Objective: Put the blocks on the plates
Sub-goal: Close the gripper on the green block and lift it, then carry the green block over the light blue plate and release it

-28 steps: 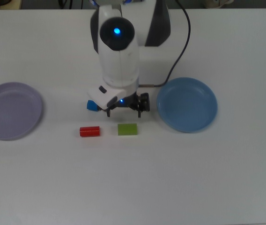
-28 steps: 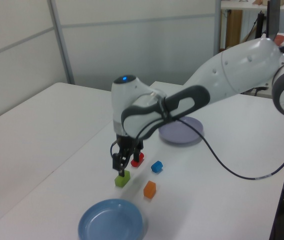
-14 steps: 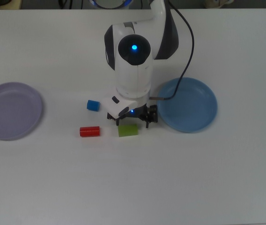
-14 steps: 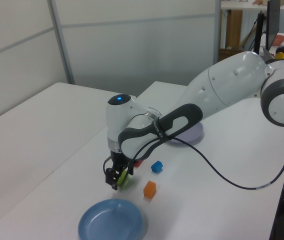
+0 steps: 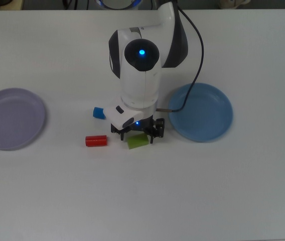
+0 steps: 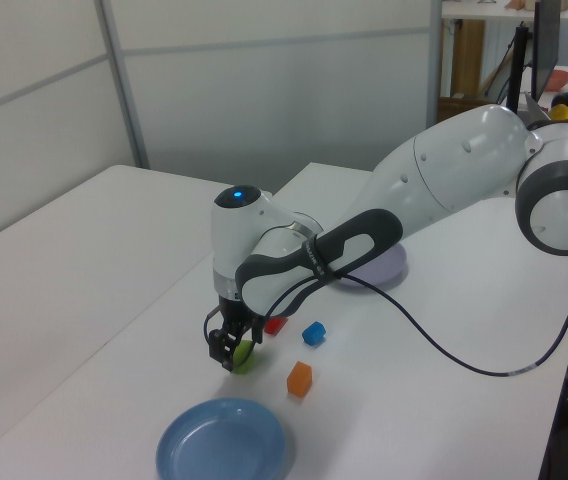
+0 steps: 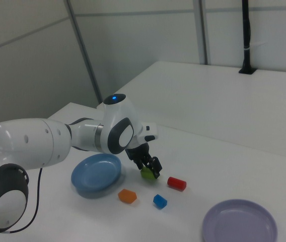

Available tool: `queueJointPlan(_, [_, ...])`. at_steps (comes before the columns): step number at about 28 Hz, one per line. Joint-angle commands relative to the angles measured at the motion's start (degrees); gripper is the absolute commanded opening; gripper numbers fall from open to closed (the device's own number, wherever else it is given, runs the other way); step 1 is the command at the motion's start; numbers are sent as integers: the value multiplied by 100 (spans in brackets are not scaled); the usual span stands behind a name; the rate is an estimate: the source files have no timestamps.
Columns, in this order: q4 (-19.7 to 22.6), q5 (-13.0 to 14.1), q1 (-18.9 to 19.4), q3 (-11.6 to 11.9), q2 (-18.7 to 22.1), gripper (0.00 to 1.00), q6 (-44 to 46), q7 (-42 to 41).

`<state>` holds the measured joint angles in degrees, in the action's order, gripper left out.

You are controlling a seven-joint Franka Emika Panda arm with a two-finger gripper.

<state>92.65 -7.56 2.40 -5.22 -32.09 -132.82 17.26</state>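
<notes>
Pincer is closing on the green block, tilted, between the red block and the blue plate. Only the side views show the orange block; from above the arm hides it and part of the blue cube.

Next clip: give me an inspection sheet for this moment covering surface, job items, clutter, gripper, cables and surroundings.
Surface: white table, bare apart from the job items.
Job items: green block tilted, between the jaws; red block, blue cube and orange block on the table; blue plate and lavender plate both hold nothing.
Clutter: nothing seen.
Gripper: gripper low, at the green block.
Cables: black cable runs along the arm, over the blue plate's edge.
Surroundings: pale wall panels; shelving behind.
</notes>
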Motion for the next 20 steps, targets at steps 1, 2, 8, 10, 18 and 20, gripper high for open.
queueJointPlan(1, [-62, -263, 50, 57, -78, 70, -77, 137])
queueJointPlan(2, [-62, -281, 50, 57, -78, 69, -77, 137])
queueJointPlan(8, [-71, -290, 50, 57, -78, 40, -77, 128])
queueJointPlan(10, [-71, -290, 50, 57, -78, 38, -77, 128])
queueJointPlan(18, [-45, -264, 50, 57, 115, 38, 10, 137])
queueJointPlan(20, [43, -246, 76, 39, 326, 38, 89, 146])
